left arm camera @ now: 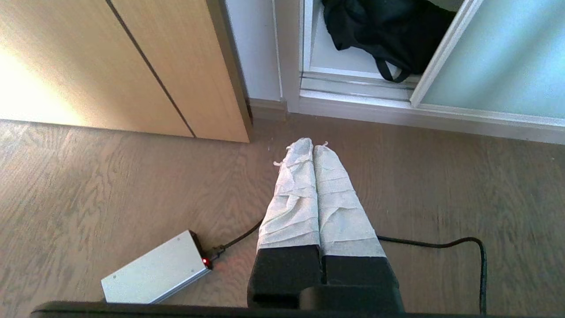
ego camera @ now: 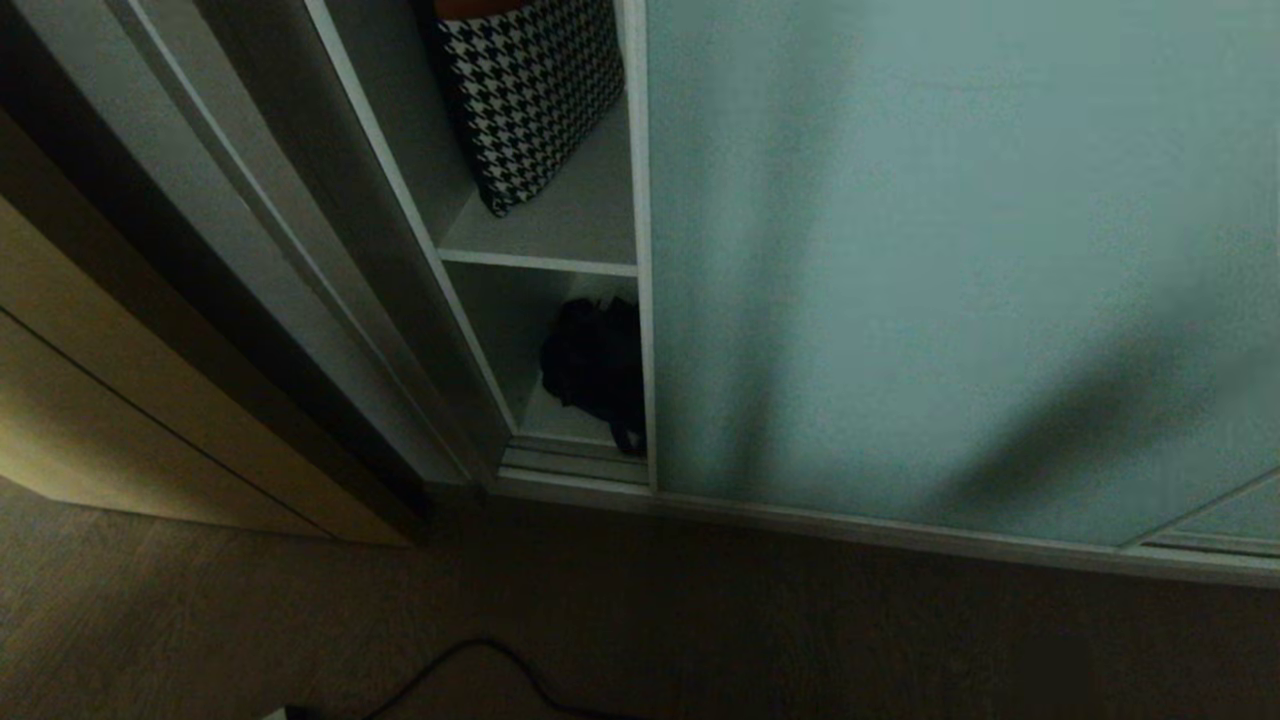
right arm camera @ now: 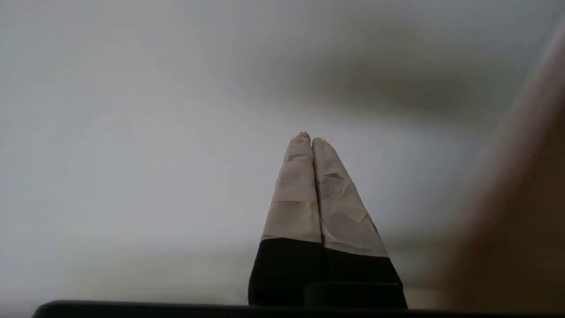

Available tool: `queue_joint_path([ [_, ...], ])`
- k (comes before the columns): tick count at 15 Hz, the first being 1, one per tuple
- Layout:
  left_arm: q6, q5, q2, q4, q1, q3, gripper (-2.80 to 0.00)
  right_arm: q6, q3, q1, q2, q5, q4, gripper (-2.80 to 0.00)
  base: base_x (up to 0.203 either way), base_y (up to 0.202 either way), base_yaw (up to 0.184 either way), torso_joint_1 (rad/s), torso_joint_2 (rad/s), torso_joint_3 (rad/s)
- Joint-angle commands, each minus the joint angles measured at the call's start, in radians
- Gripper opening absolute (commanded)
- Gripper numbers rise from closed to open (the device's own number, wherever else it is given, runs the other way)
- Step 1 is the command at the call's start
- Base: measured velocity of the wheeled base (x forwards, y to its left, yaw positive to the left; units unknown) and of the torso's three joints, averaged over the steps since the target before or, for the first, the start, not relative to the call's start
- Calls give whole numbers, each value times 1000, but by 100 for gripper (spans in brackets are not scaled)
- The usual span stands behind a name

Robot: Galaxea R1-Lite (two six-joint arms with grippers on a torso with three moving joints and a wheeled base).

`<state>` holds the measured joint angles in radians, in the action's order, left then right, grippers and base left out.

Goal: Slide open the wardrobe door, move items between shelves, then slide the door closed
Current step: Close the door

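Observation:
The frosted teal sliding wardrobe door (ego camera: 950, 270) covers most of the wardrobe and leaves a narrow gap at its left edge. In the gap a black fabric bag (ego camera: 595, 365) (left arm camera: 384, 31) lies on the bottom shelf (ego camera: 565, 420), its strap loop hanging over the track. Above it a houndstooth-patterned bag (ego camera: 530, 90) stands on the upper shelf (ego camera: 560, 225). My left gripper (left arm camera: 313, 143) is shut and empty, low over the wooden floor in front of the gap. My right gripper (right arm camera: 307, 138) is shut and empty, facing a plain pale surface. Neither arm shows in the head view.
A beige wooden cabinet front (left arm camera: 145, 66) stands left of the wardrobe. On the floor lie a silver box with a red light (left arm camera: 154, 271) and a black cable (left arm camera: 441, 245). The door's bottom track (ego camera: 850, 525) runs along the floor.

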<state>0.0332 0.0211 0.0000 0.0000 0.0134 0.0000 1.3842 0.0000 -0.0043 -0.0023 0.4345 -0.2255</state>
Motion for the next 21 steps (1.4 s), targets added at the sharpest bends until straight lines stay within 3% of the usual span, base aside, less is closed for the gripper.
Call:
queue_joint_path([
  [1,1,0,2,0,0,0,-280,-404,0,0,-1,-58,8,-280,0,0,0,0,0,0],
  [3,1,0,2,0,0,0,-280,-756,0,0,-1,-169,41,-280,0,0,0,0,0,0],
  [5,1,0,2,0,0,0,-280,-1062,0,0,-1,-330,79,-280,0,0,0,0,0,0],
  [7,1,0,2,0,0,0,-280,-1313,-3,0,-1,-442,147,-280,0,0,0,0,0,0],
  [9,2,0,2,0,0,0,-280,-1483,-3,0,-1,-464,230,-280,0,0,0,0,0,0],
  [17,10,-1,2,2,0,-1,-280,-1444,0,0,-1,-464,230,-280,0,0,0,0,0,0],
  [21,67,-4,1,-8,0,-12,-280,-1444,0,0,1,-464,230,-280,0,0,0,0,0,0],
])
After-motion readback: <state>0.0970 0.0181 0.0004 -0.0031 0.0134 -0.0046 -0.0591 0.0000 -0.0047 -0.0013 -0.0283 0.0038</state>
